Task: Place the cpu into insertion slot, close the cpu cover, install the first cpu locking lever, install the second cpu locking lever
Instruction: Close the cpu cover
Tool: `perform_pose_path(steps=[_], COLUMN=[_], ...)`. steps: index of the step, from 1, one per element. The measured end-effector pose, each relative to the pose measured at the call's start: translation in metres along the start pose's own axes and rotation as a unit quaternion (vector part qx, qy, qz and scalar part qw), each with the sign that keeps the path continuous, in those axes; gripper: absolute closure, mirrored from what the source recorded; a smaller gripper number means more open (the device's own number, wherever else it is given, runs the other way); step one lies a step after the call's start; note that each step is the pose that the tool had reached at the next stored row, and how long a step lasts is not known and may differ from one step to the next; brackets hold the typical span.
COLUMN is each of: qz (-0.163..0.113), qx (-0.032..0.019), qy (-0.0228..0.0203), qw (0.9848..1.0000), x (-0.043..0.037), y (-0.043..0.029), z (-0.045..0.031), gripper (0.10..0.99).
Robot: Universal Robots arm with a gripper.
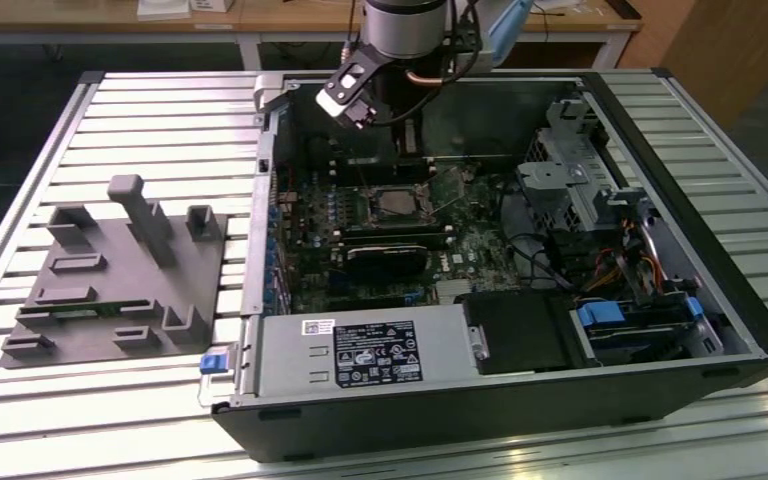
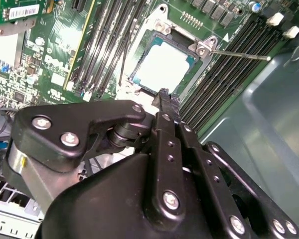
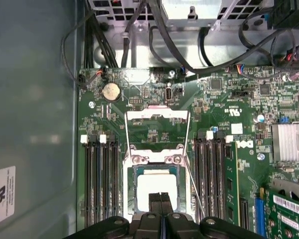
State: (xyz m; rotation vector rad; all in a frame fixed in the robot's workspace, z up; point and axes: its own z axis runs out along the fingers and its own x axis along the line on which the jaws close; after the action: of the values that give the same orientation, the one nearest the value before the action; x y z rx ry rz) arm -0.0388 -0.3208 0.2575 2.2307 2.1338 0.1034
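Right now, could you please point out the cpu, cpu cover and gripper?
cpu (image 3: 157, 183), first wrist view, silvery face.
cpu cover (image 3: 157, 114), first wrist view, frame's silvery bar.
gripper (image 3: 161, 196), first wrist view, between fingertips.

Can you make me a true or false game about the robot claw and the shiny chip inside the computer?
1. The pale silvery square cpu lies in the metal-rimmed insertion slot on the green circuit board. True.
2. The thin silvery frame-shaped cpu cover is closed over the chip. False: it is flipped open, lying beside the slot.
3. The black gripper is wide open. False: it is shut, at the chip's edge.
4. A grey plastic fixture sits on the slatted metal table outside the black computer case. True.
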Motion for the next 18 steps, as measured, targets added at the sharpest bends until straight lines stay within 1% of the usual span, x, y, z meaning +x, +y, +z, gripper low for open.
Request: perform_pose_path(steps=[14, 15, 18], qz=[0.000, 0.000, 0.000], qx=[0.0000, 0.0000, 0.0000], qy=[0.0000, 0.0000, 0.0000], qw=[1.0000, 1.0000, 1.0000], x=[0.0006, 0.0008, 0.0009], y=[0.0145, 0.0178, 0.0212], z=[0.0013, 0.0015, 0.0018], gripper=[0.980, 0.980, 0.980])
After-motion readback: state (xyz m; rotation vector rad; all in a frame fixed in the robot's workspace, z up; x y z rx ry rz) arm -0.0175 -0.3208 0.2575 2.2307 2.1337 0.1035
